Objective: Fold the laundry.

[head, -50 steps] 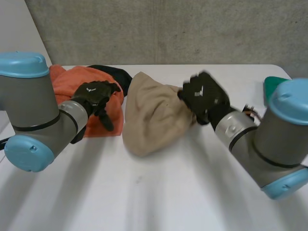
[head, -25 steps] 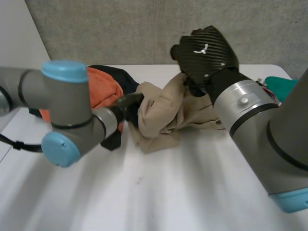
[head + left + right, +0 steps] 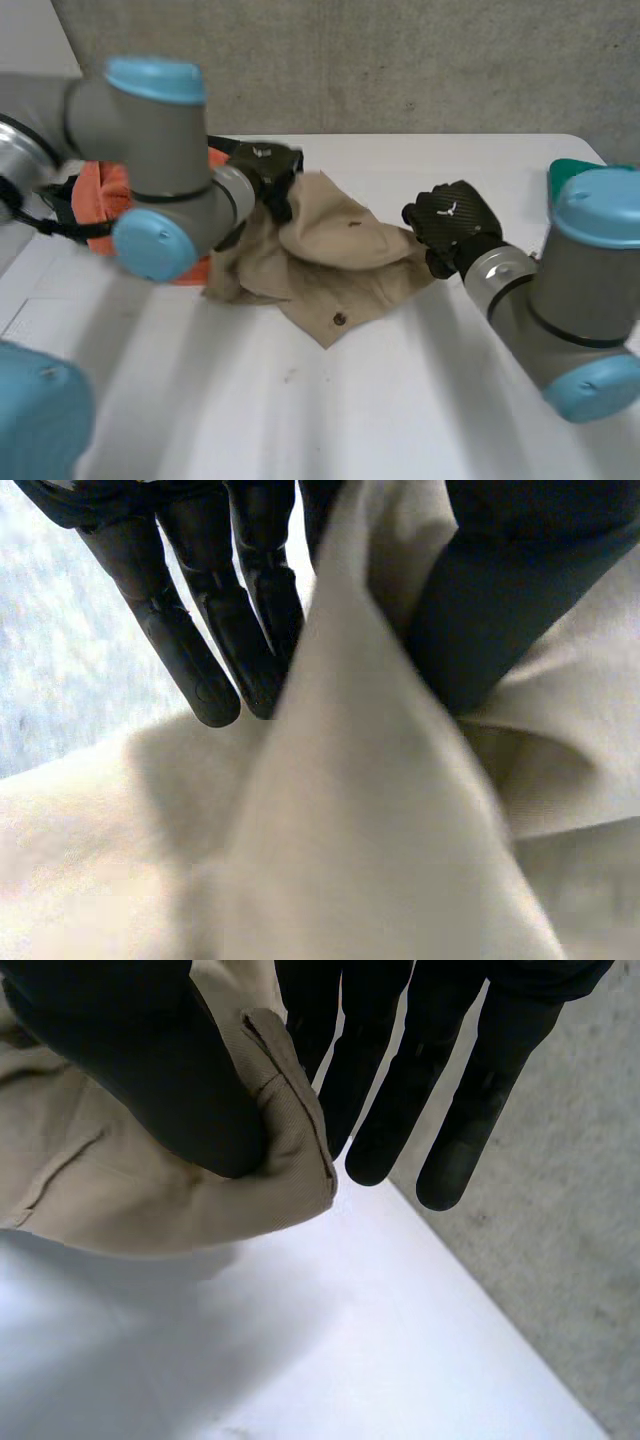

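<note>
The beige garment [image 3: 330, 265] lies crumpled and partly spread on the white table [image 3: 400, 400], one corner pointing toward the near edge of the table and a rounded fold heaped at its middle. The left hand [image 3: 268, 170] is at the garment's far left edge. In the left wrist view a raised ridge of the beige cloth stands between its nearly straight fingers [image 3: 205, 630] and its thumb [image 3: 500, 610], which close on the ridge from either side, so the hand has the cloth pinched. The right hand [image 3: 452, 222] is at the garment's right edge. In the right wrist view its thumb [image 3: 150, 1070] presses a stitched hem of the garment against the side of the nearest finger, while the other fingers [image 3: 385, 1090] extend straight and slightly spread past the hem, over bare table; the hem is gripped. Both hands are therefore on the one garment, at opposite edges. An orange cloth [image 3: 92, 195] lies just left of the garment, partly behind the left arm. A green item [image 3: 568, 172] sits well to the garment's right, beyond the right arm, and what it is cannot be made out.
</note>
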`<state>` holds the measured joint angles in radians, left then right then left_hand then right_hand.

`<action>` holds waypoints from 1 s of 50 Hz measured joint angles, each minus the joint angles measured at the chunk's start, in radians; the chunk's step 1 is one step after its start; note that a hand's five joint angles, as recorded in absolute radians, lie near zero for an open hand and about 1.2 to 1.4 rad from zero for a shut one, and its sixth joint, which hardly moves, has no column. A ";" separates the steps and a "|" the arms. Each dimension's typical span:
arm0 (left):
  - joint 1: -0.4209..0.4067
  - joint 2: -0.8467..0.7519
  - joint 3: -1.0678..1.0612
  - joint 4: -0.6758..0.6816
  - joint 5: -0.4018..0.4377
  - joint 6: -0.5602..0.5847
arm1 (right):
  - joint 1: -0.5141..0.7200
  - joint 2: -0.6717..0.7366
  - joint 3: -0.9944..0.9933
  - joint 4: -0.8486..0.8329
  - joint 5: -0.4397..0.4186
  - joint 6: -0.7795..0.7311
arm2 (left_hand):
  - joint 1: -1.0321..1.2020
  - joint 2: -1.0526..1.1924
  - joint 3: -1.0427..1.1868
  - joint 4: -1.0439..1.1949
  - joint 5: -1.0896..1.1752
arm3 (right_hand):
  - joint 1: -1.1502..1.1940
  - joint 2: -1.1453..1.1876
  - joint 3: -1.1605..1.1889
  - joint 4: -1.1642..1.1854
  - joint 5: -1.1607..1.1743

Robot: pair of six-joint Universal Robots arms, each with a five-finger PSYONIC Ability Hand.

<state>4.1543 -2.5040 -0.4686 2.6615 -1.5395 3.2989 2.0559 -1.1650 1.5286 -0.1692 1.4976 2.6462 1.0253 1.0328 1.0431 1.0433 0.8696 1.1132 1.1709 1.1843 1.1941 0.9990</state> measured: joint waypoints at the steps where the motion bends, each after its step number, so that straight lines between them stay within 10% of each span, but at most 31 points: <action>1: 0.001 -0.029 0.027 -0.008 -0.016 0.008 | 0.002 0.025 -0.013 -0.011 0.016 0.008 | 0.000 0.000 0.000 0.000 0.000 | 0.000 0.000 0.000 0.000 0.003; 10: 0.029 -0.026 0.129 -0.049 -0.110 0.020 | 0.023 0.141 -0.116 -0.057 0.116 0.050 | -0.702 -0.703 -0.713 -0.724 -0.729 | 0.000 0.000 0.000 0.000 0.004; 24: 0.103 0.473 -0.576 0.106 -0.105 -0.026 | 0.059 -0.005 -0.145 -0.012 0.105 0.048 | -0.725 -0.737 -0.746 -0.755 -0.750 | 0.000 0.000 0.000 0.000 0.005; 41: 0.109 0.290 -0.690 0.297 -0.042 -0.237 | 0.146 -0.254 -0.142 0.070 0.042 0.054 | -0.816 -0.827 -0.829 -0.842 -0.819 | 0.000 0.000 0.000 0.000 0.005; 44: 0.094 0.259 -0.649 0.293 -0.030 -0.263 | 0.156 -0.274 -0.138 0.071 0.043 0.054 | -0.769 -0.779 -0.795 -0.801 -0.787 | 0.000 0.000 0.000 0.000 0.005; 50: 0.065 0.240 -0.572 0.271 -0.008 -0.305 | 0.142 -0.296 -0.140 0.073 0.050 0.045 | 0.121 0.126 0.103 0.110 0.087 | 0.000 0.000 0.003 0.000 0.005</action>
<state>4.2196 -2.2638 -1.0407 2.9322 -1.5478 2.9943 2.1976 -1.4610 1.3890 -0.0966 1.5473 2.6910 1.1465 1.1584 1.1459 1.1535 0.9568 1.1132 1.1709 1.1872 1.1944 1.0044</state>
